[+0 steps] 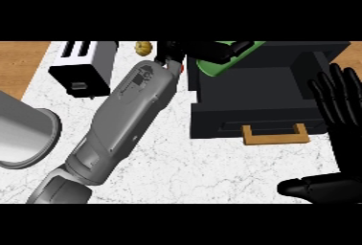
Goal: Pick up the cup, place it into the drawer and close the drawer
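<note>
The green cup (216, 67) hangs tilted over the back left corner of the open dark drawer (258, 93). My left hand (206, 49) is shut on the cup, its black fingers curled over the top, and it hides part of the rim. The left forearm (130, 110) stretches diagonally from the lower left up to the cup. The drawer is pulled out toward me, with a wooden handle (274, 134) on its front. At the right edge my right hand (338, 107) rests open, fingers up, beside the drawer's right side.
A black and silver toaster (84, 67) stands at the back left. A large grey cylindrical pot (25, 136) sits at the left edge. A small yellow object (143, 47) lies to the right of the toaster. The white marble counter (205, 167) lies in front of the drawer.
</note>
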Robot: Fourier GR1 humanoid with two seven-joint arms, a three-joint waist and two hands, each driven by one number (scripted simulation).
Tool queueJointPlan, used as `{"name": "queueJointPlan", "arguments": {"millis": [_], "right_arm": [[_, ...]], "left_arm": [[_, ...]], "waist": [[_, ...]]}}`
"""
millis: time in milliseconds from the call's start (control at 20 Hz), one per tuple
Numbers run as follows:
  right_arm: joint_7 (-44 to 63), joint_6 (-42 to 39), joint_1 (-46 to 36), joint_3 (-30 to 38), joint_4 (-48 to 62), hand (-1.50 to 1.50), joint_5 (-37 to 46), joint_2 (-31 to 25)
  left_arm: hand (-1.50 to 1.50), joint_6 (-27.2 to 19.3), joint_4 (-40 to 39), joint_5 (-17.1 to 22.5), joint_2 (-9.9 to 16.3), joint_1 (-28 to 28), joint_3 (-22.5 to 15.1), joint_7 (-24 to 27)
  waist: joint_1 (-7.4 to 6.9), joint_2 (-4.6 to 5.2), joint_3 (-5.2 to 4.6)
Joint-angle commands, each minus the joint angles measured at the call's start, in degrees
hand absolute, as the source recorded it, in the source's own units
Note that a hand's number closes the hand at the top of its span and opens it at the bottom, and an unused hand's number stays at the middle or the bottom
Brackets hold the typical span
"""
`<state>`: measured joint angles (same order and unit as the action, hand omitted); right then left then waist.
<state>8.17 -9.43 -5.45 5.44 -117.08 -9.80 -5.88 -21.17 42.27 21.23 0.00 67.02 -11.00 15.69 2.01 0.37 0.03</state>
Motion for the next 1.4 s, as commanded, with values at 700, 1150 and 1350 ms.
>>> {"name": "queueJointPlan", "arguments": {"millis": [700,1150,1350], "right_arm": [[-3.4,-2.7,-1.5,-1.5,4.3,-1.50,-0.7,0.3],[-2.4,-1.1,-3.6,-2.8,4.5,-1.50,0.5,1.5],[-0.9,-1.5,-1.8,-3.0,0.3,-1.50,-1.6,1.6]], "left_arm": [[1.50,-3.9,-18.3,12.2,0.0,9.0,-15.7,4.9],[-1.50,-6.5,-20.1,12.8,0.0,9.3,-23.1,1.8],[-1.50,-5.6,-18.5,16.3,0.0,8.7,-21.9,4.2]], "waist": [[3.76,1.07,0.09],[3.85,1.06,0.07],[4.41,0.98,0.03]]}}
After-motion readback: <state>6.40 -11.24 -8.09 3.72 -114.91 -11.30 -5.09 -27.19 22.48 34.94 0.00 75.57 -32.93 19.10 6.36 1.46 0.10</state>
